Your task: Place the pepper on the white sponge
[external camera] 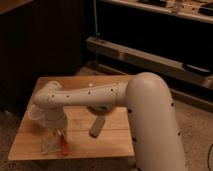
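Wooden table (116, 143) is being viewed from above and from its front side. Its left edge is slanting down to the near left corner, and a strip of speckled floor (11, 131) is showing beyond that edge.

Near the front-left corner the white sponge (48, 145) is lying flat, with only a thin margin of bare wood between it and the front edge.

Just right of the sponge the pepper (63, 146) is being seen, its long axis pointing toward the front edge and its lower tip close to the lip. Whether it is touching the sponge or only beside it cannot be told.

The gripper (56, 131) is being held low over the board, right above the upper end of the pepper and the back of the sponge. It is shut, but whether it is pinching the pepper cannot be told.

Right of the pepper, a patch of open wood is being left along the front edge. Beyond it a dark grey oblong bar (97, 127) is lying tilted, well apart from the pepper. Behind the bar a small dark object (102, 108) is being shadowed by the forearm.

The white arm (150, 115) is being stretched right to left across the table's middle. Its bulky upper part is covering the right edge and the front-right corner.

Along the back, a low shelf rail (150, 57) is running down to the right.
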Tool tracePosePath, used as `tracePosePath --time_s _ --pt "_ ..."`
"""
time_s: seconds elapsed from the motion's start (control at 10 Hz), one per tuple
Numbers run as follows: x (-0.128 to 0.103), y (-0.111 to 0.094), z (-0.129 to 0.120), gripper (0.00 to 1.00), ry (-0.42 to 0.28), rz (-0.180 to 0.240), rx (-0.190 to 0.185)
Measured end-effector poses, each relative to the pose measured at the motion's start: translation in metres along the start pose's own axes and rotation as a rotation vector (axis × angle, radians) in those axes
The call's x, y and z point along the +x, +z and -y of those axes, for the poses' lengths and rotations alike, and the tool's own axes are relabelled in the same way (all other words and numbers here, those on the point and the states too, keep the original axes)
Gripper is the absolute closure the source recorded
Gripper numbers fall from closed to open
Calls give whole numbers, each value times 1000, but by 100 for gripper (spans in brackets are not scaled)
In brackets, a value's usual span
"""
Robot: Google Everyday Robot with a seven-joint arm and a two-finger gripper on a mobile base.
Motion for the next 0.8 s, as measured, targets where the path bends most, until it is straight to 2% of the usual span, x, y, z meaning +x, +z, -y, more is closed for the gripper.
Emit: tracePosePath --time_s 0.8 --pt "7 -4 20 100 -21 -5 -5"
